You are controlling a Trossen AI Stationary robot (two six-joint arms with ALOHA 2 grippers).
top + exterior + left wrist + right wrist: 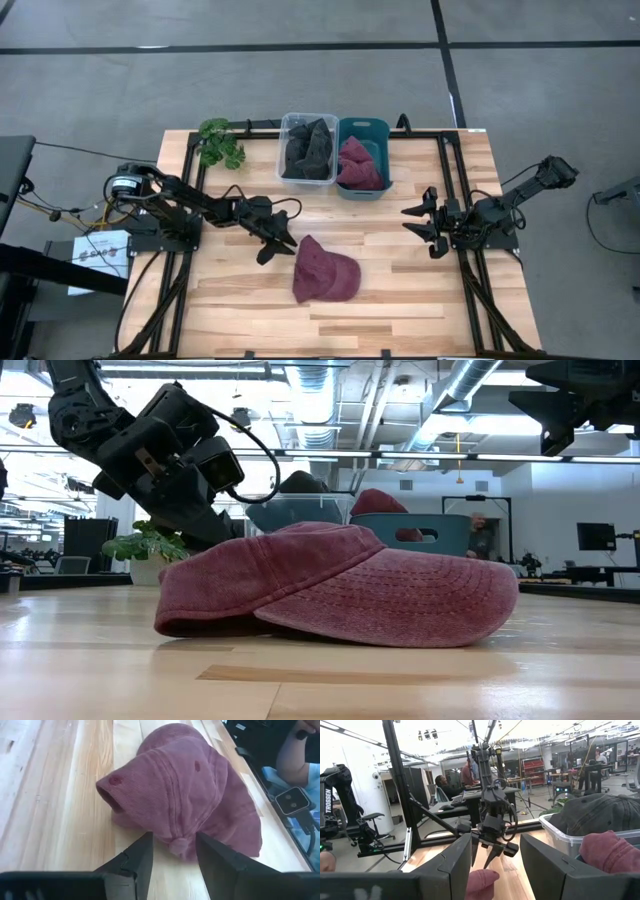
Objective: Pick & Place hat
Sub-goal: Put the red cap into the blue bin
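The hat (325,272) lies mid-table; the left gripper (275,240) sits just left of it; two bins (333,150) stand behind; the right gripper (428,222) waits far right.

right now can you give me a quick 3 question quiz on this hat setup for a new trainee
1. True or false: the left gripper has already closed on the maroon cap.
2. Which bin holds maroon hats? A) the clear bin B) the teal bin C) neither
3. Fill in: the right gripper waits with its fingers ____ near the table's right side.

Key:
1. False. Its fingers are open, just beside the cap, which lies on the wooden table.
2. B. The clear bin holds dark hats.
3. open
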